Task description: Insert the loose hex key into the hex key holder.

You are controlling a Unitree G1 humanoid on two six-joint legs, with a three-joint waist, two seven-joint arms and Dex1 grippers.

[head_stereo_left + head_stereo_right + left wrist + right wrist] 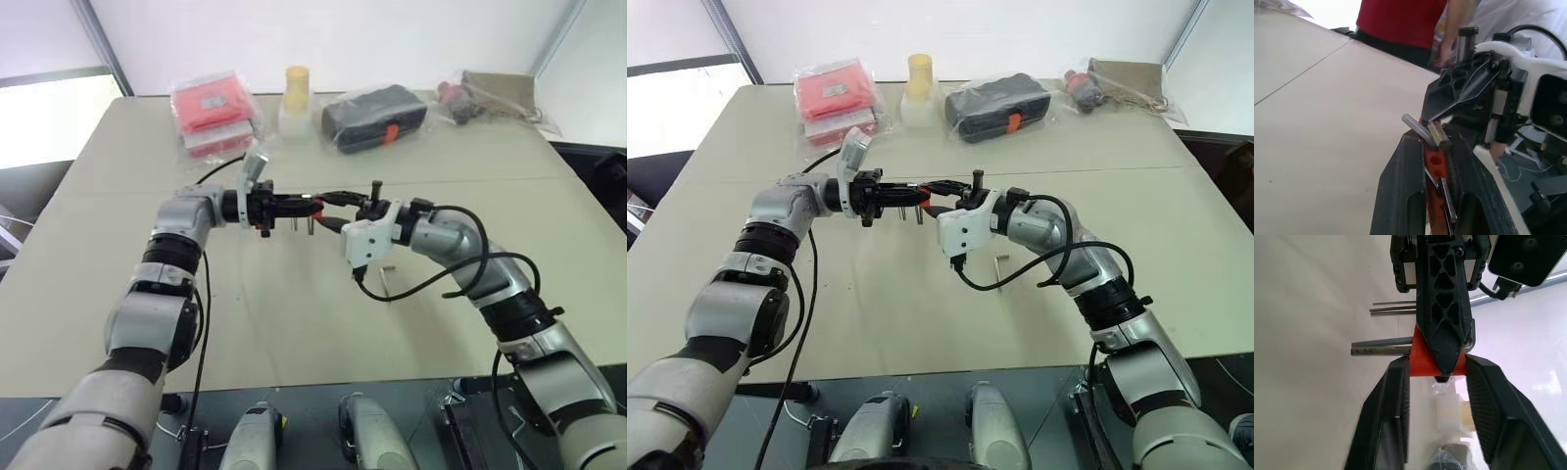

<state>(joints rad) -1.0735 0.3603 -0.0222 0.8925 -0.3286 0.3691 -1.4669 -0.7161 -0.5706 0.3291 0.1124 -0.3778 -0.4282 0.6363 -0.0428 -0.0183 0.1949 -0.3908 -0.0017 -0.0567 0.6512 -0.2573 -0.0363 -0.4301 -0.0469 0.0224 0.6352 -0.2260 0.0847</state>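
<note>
The orange-red hex key holder (312, 205) hangs above the middle of the table, and several thin dark keys (1382, 348) stick out of it. My left gripper (292, 208) points to the right and is shut on the holder (1434, 162). From the other side my right gripper (331, 202) meets it. Its two fingers stand open, one on each side of the holder's end (1424, 363). The loose hex key (386, 284) lies flat on the table, below my right wrist and apart from both grippers.
At the table's far edge stand a red packaged box (211, 113), a yellow and white cup (296, 93), a black case in plastic (374, 117) and a bag of small items (490, 98). A person in a red shirt (1400, 19) stands beyond the table.
</note>
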